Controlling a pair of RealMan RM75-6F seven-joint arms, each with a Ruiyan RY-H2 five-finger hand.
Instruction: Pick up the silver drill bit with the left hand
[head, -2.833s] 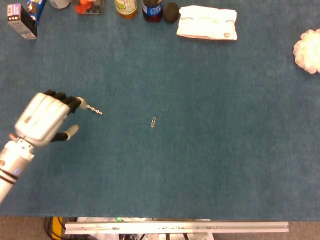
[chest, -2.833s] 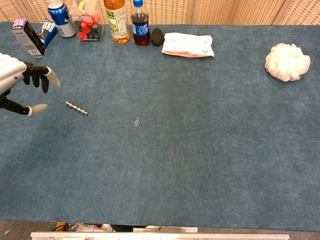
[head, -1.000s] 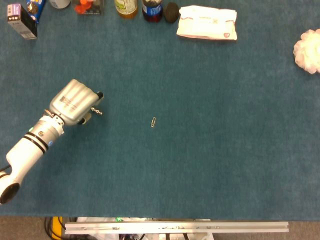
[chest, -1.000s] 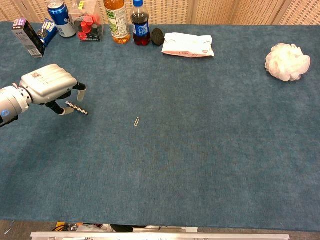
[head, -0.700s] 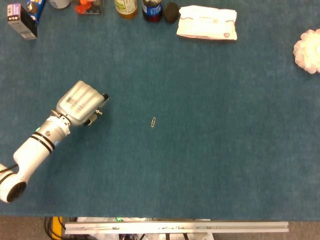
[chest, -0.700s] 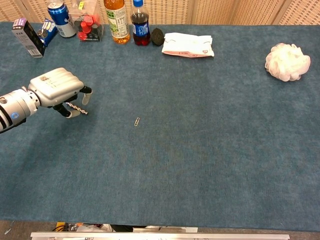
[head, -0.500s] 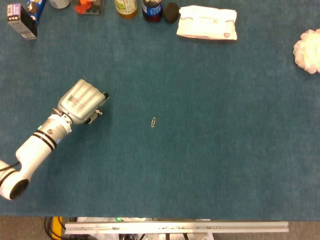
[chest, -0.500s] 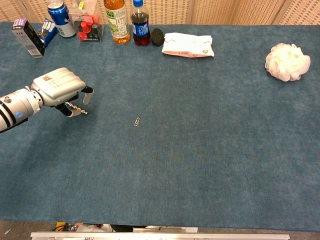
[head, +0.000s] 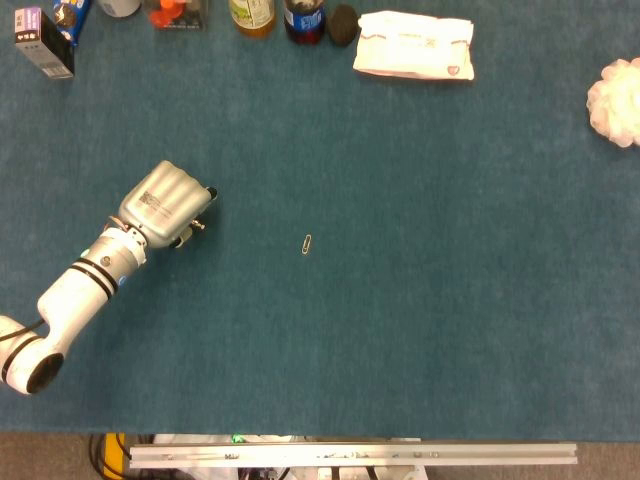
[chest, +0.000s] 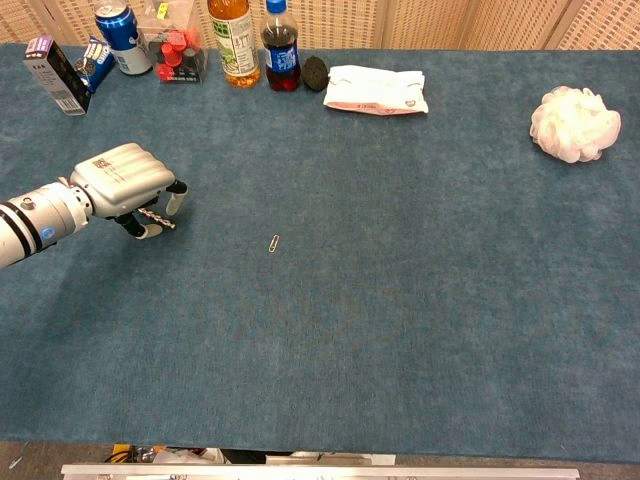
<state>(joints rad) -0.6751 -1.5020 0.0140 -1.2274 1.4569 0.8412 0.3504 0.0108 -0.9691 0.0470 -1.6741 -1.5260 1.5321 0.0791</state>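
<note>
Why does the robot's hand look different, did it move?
Yes. The left hand slid right toward the paper clip and now covers the silver drill bit.

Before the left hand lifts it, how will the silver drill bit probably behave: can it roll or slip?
The silver drill bit looks thin, round and metallic, so it may roll or slip. It is probably stiff. The left hand covers most of it, fingers curled around, so the contact stays unclear.

The table (chest: 420, 300) is covered with a blue cloth that looks matt and a little rough, like felt. The left hand (chest: 125, 180) has a smooth, silver-grey shell with a soft shine. The drill bit (chest: 157, 217) is bright metal, and the paper clip (chest: 274, 242) also looks like shiny metal. The sponge (chest: 573, 123) looks white, soft and fluffy.
</note>
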